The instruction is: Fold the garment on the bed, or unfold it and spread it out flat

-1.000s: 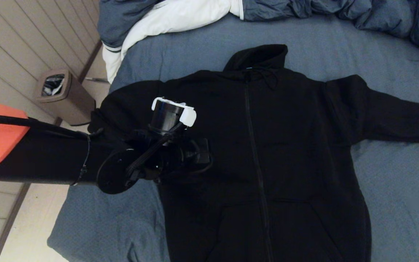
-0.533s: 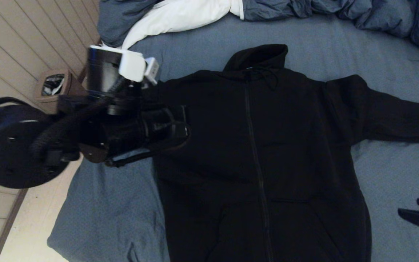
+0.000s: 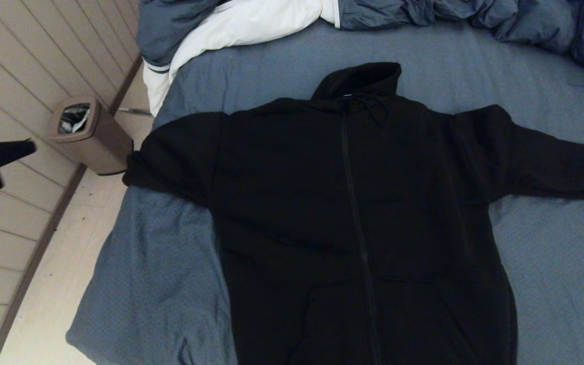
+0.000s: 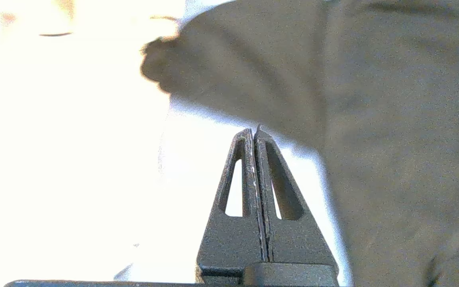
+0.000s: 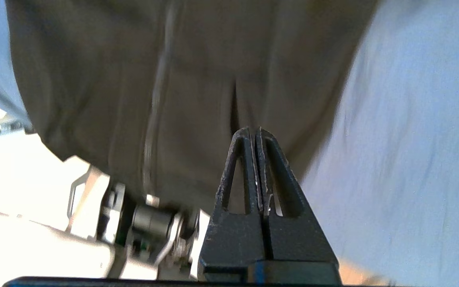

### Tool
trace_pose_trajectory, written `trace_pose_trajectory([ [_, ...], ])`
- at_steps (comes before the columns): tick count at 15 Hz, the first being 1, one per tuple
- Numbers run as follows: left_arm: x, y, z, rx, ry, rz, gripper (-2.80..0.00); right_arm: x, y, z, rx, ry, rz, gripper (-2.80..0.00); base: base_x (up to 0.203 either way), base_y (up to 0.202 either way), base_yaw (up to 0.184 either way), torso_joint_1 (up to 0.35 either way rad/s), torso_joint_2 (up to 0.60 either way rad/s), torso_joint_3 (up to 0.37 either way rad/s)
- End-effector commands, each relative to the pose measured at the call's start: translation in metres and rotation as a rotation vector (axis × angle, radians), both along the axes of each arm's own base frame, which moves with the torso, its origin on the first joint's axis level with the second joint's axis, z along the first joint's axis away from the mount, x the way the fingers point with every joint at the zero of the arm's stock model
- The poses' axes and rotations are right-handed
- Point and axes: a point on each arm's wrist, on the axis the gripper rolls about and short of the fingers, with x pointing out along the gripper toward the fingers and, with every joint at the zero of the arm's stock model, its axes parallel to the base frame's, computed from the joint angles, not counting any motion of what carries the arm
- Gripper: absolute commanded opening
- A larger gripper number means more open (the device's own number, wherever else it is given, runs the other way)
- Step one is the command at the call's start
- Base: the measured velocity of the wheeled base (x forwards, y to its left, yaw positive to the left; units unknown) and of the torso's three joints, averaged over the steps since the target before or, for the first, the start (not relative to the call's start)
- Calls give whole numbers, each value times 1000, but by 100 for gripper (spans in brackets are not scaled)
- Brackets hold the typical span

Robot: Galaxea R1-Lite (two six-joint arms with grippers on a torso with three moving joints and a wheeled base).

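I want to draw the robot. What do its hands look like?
Both hands look alike. The left gripper and the right gripper each have two black, rough-textured fingers, shaped like tall triangles narrowing to a tip, with a long slot cut through each one.

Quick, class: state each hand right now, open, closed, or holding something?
Left hand: closed, empty, off the garment.
Right hand: closed, nothing visibly held, above the garment.
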Motion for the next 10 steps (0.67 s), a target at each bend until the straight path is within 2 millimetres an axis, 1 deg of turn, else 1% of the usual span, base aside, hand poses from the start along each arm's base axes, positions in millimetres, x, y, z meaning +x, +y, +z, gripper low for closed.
trace_pose_trajectory([
  [1, -83, 24, -6, -4, -48, 33, -280, -37, -7, -22, 24, -69, -52, -280, 0, 0, 0, 0, 0, 0],
  [3, -127, 32, -30, -13, -12, 12, -280, -58, -8, -43, 34, -122, -127, -280, 0, 0, 0, 0, 0, 0],
  [4, -144, 34, -48, -23, -2, 10, -280, -67, -7, -55, 37, -143, -151, -280, 0, 0, 0, 0, 0, 0],
  [6, -167, 38, -86, -32, 19, 10, -280, -73, -5, -83, 37, -140, -166, -280, 0, 0, 0, 0, 0, 0],
  [7, -172, 38, -108, -28, 50, 12, -280, -76, -3, -97, 41, -143, -137, -280, 0, 0, 0, 0, 0, 0],
  [8, -171, 37, -125, -25, 88, 29, -280, -79, -3, -107, 41, -161, -114, -280, 0, 0, 0, 0, 0, 0],
  [9, -167, 37, -137, -21, 127, 66, -280, -82, -2, -118, 39, -184, -101, -280, 0, 0, 0, 0, 0, 0],
  [10, -163, 37, -140, -15, 109, 102, -280, -80, -2, -130, 37, -188, -104, -280, 0, 0, 0, 0, 0, 0],
])
